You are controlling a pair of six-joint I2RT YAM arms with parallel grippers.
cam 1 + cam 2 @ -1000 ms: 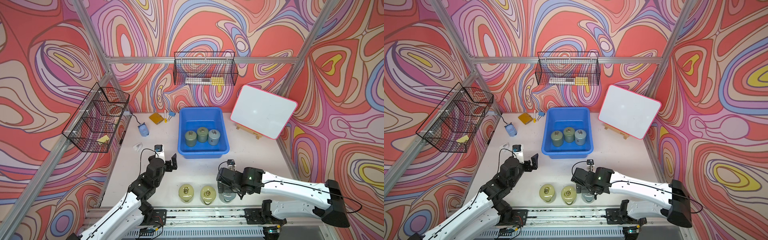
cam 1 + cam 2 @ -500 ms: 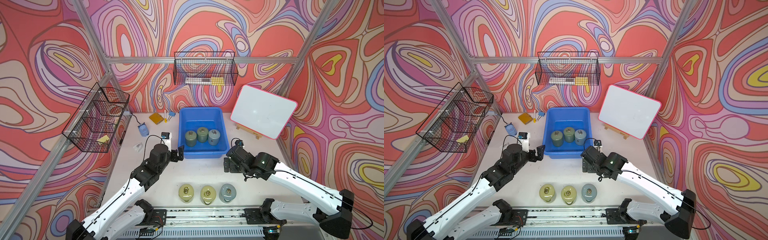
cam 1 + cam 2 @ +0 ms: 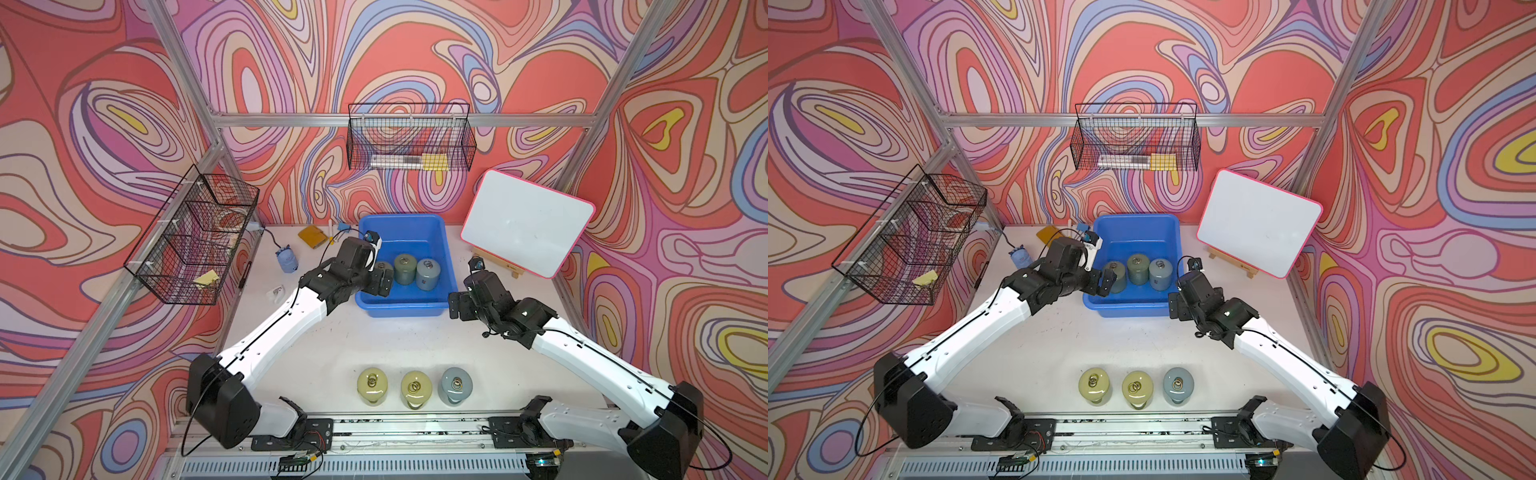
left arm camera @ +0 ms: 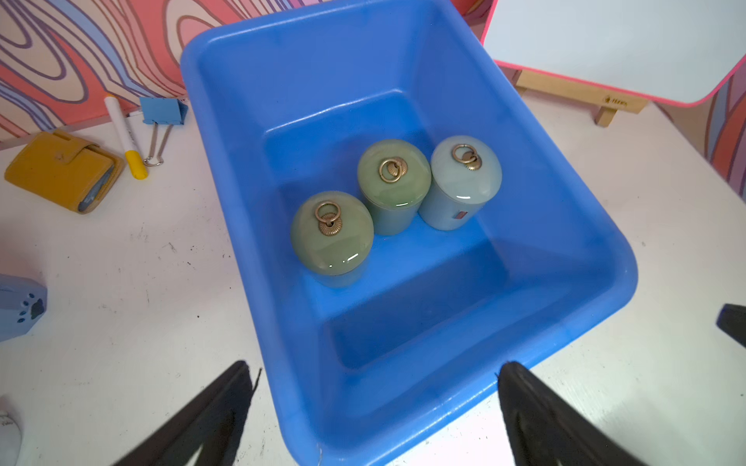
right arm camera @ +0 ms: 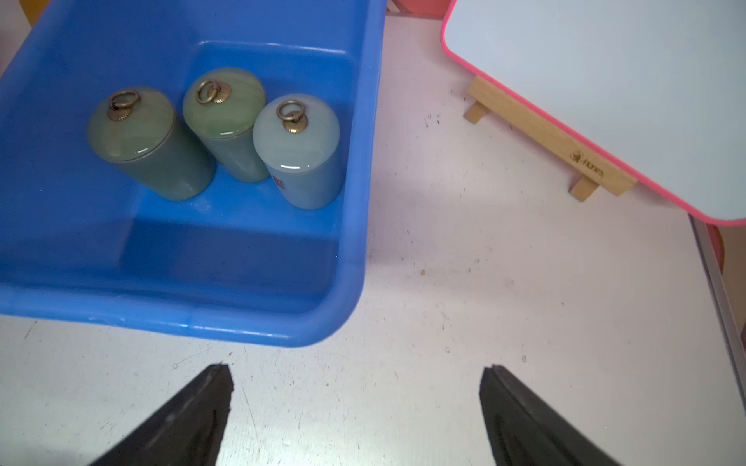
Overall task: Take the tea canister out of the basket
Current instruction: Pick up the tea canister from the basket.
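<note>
The blue basket (image 3: 403, 306) stands at the back middle of the table and holds three upright tea canisters with ring lids: two green ones (image 4: 332, 234) (image 4: 393, 177) and a pale blue one (image 4: 464, 177). My left gripper (image 4: 375, 365) is open above the basket's near left corner and partly hides the left green canister in both top views. Just outside the basket's near right corner, my right gripper (image 5: 357, 369) is open over bare table, holding nothing. The pale blue canister (image 5: 296, 133) is the nearest one to it.
Two yellow-green canisters (image 3: 372, 384) (image 3: 415, 387) and a grey-blue one (image 3: 456, 384) stand in a row near the front edge. A whiteboard on an easel (image 3: 528, 222) leans at back right. A yellow wallet (image 4: 60, 169), a marker (image 4: 125, 137) and a binder clip (image 4: 163, 111) lie left of the basket.
The right gripper left the grey-blue canister in the front row and moved back to the basket's near right corner. The left gripper travelled from the front left to the basket's near left corner.
</note>
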